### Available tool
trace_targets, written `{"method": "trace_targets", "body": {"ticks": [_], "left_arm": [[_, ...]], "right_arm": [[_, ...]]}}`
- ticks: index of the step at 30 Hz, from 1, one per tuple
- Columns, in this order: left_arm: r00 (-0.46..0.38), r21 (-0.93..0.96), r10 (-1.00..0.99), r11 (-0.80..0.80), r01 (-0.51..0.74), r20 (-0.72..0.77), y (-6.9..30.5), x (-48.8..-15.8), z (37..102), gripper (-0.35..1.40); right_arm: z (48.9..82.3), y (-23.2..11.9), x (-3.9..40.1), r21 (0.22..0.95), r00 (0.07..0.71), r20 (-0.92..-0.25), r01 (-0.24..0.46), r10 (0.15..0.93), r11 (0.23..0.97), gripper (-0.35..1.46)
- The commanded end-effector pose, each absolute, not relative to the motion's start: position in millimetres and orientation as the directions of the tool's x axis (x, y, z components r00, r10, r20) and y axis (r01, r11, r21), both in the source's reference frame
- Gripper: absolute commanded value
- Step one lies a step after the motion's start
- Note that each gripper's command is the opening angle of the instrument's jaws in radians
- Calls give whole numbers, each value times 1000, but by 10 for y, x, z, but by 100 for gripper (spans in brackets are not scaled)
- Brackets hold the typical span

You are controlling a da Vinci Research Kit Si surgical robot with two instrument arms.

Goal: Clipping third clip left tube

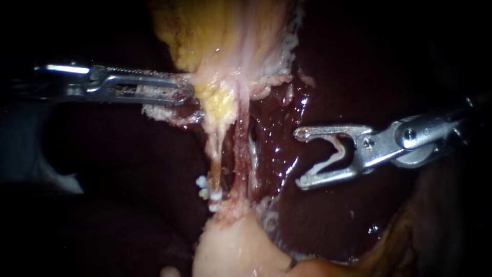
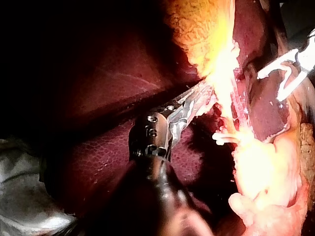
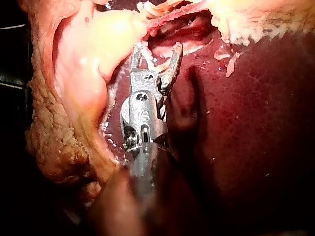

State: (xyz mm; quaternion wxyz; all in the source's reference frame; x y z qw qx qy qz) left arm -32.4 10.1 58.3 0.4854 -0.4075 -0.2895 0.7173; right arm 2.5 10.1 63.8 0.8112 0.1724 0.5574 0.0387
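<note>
Right instrument (image 1: 301, 158) cradles a white clip (image 1: 339, 152) between its jaws.

A surgical bench: a loose liver (image 1: 279, 149) lies brightly lit amid darkness, with the left instrument (image 1: 182, 91) at nine o'clock and the right instrument (image 1: 301, 158) at three.

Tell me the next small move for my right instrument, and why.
Probably ease the right instrument toward the left tube: its jaws carry a loaded clip but stand well clear of the tube, which bears clips lower down, while the left instrument grips the tissue beside it.
</note>
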Motion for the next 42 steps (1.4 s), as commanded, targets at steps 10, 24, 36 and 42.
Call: {"method": "trace_targets", "body": {"ticks": [10, 24, 36, 42], "left_arm": [[-179, -812, 941, -340, -475, -289, 116, -298, 527, -35], [-151, -820, 945, -328, -469, -292, 117, -282, 479, -35], [-147, -817, 944, -329, -474, -295, 119, -280, 482, -35], [-147, -816, 944, -331, -475, -297, 118, -280, 487, -35]], "right_arm": [[638, 101, 25, 323, 375, -891, 130, 255, 937, 50], [638, 101, 25, 323, 375, -891, 130, 255, 937, 50], [621, 90, 46, 320, 372, -894, 137, 250, 938, 50], [605, 79, 72, 373, 370, -879, 140, 301, 917, 50]]}}
